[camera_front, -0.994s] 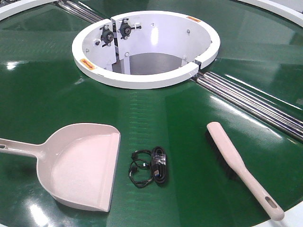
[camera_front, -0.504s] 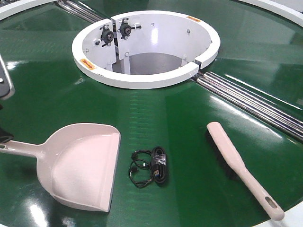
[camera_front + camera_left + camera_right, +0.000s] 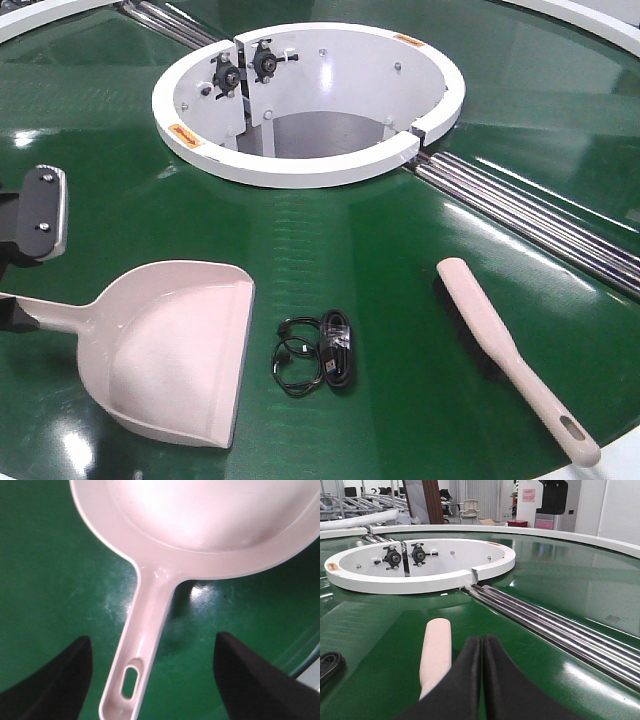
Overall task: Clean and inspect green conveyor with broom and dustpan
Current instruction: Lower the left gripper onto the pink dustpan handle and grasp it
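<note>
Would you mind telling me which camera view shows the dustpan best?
The exterior front-facing view: it shows the dustpan with its whole scoop and most of its handle. The left wrist view shows only the handle, its slotted end and the scoop's rear. The right wrist view does not show it.

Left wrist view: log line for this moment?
left gripper: open, above dustpan handle | right gripper: shut, by broom | black cable: loose on green conveyor

One dustpan (image 3: 170,350), one broom (image 3: 503,347), one coiled black cable (image 3: 337,352), one green conveyor (image 3: 350,235)
</note>
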Controlling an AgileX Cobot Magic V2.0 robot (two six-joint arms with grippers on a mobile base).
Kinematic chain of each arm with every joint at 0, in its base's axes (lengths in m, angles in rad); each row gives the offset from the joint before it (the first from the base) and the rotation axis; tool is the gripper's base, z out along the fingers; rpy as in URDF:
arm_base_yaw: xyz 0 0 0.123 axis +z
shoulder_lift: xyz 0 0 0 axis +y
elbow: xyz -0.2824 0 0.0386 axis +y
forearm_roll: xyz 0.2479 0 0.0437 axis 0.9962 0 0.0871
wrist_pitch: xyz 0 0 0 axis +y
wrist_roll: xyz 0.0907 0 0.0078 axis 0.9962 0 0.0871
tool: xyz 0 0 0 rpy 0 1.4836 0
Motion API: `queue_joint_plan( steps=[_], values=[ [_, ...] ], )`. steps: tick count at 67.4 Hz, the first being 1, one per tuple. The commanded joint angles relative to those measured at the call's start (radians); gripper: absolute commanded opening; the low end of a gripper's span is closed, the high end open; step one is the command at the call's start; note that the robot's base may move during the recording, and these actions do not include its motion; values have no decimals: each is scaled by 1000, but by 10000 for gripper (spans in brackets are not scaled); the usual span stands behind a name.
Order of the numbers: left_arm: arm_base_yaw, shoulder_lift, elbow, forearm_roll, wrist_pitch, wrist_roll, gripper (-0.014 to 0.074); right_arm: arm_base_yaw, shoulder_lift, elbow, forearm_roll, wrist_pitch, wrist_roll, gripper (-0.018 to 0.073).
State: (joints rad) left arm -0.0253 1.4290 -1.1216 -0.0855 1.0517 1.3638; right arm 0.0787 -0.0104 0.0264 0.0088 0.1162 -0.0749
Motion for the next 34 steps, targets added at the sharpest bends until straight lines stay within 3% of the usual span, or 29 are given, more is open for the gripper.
queue_joint_plan(
  steps=[1,21,34],
  values=[
    [-2,15,-44,-12,-23,12,491,-7,-18,13,-9,-75,0,-10],
    [-2,133,-137,9,-11,13,546,-7,-18,13,-9,-75,0,-10],
    [-2,183,-137,12,44,102,547,-7,-18,13,-9,-75,0,-10]
  ],
)
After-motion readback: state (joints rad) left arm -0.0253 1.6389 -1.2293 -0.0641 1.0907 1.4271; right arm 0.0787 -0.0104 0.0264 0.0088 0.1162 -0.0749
